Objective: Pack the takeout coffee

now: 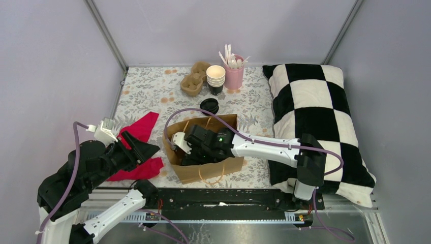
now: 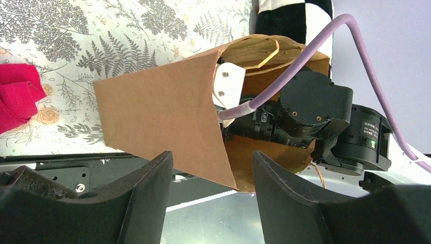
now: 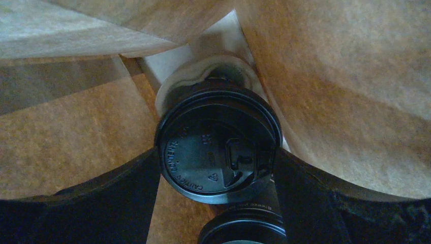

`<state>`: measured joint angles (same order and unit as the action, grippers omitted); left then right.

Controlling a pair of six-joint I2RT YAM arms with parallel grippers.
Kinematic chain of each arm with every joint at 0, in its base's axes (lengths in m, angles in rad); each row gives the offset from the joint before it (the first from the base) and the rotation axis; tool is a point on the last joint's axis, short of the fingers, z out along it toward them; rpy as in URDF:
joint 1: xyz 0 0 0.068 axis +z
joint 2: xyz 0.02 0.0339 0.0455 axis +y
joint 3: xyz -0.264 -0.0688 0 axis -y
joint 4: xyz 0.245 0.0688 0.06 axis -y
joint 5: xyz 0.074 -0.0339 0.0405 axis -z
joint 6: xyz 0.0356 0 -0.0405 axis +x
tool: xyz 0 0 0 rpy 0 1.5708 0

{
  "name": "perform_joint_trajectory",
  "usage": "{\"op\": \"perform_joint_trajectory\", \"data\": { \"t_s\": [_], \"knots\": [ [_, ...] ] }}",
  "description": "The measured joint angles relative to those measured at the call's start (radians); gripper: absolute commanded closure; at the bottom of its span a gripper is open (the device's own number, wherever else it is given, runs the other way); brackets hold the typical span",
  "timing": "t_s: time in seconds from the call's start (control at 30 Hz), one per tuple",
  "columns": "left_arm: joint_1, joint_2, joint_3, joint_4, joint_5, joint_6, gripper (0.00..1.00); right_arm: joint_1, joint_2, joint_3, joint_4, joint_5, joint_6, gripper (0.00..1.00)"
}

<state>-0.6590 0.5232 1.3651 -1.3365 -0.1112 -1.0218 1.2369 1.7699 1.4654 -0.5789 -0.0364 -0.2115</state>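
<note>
The takeout coffee (image 3: 218, 147), a black cup with a round black lid, stands inside the brown paper bag (image 1: 203, 170) on a pale pulp holder (image 3: 178, 84). My right gripper (image 3: 216, 162) reaches into the bag (image 3: 330, 91) and its two fingers press the cup from both sides. In the top view the right gripper (image 1: 185, 150) is down in the bag's mouth and hides the cup. A second black lidded cup (image 3: 244, 231) shows at the bottom edge of the right wrist view. My left gripper (image 2: 213, 193) is open and empty, just short of the bag's (image 2: 162, 117) near corner.
A red cloth (image 1: 140, 129) lies left of the bag. At the back stand a stack of lidless cups (image 1: 215, 77), a pink cup of stirrers (image 1: 234, 73), a pulp cup carrier (image 1: 195, 81) and loose black lids (image 1: 209, 105). A checkered pillow (image 1: 315, 112) fills the right side.
</note>
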Motion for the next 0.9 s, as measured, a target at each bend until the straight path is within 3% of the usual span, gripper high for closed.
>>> {"op": "perform_joint_trajectory", "data": {
  "t_s": [0.27,0.43,0.6,0.9],
  "knots": [
    [0.0,-0.026,-0.02,0.001,0.011,-0.027,0.38,0.0,-0.009,-0.073,0.105,0.002,0.026,0.24],
    [0.0,-0.041,-0.021,0.002,0.021,-0.037,0.38,0.0,0.004,-0.059,0.135,0.011,0.038,0.18],
    [0.0,-0.041,-0.021,0.002,0.026,-0.037,0.38,0.0,0.044,0.035,0.052,0.024,0.046,0.01],
    [0.0,-0.042,-0.025,0.006,0.027,-0.037,0.38,0.001,0.128,0.195,-0.183,0.082,0.052,0.0]
  ]
}}
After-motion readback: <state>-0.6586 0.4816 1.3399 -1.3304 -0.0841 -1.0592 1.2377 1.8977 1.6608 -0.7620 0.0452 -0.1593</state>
